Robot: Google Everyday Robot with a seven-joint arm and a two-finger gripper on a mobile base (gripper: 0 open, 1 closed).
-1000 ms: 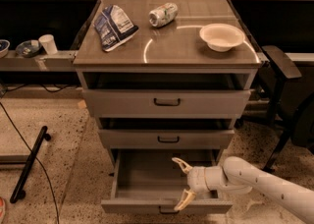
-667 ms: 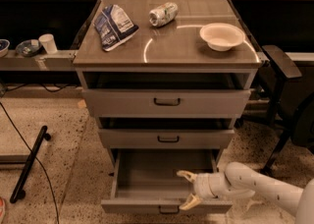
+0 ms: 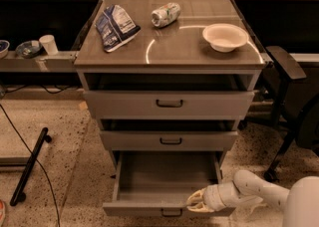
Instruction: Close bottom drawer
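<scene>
"Three drawers; which one stood open?"

"Only the bottom drawer (image 3: 164, 178), well out at the foot of the cabinet (image 3: 169, 104). The gripper (image 3: 192, 202) sat at its front, just right of the handle (image 3: 171, 213) (open or shut, I couldn't tell)."

"So which step?"

"Contact before the push, I judged. Next it needed a straight shove inward."

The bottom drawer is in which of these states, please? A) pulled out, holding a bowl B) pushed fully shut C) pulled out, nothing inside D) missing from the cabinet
C: the bottom drawer stands pulled out with its floor bare, and the pincer is at the right part of its front edge.
</scene>
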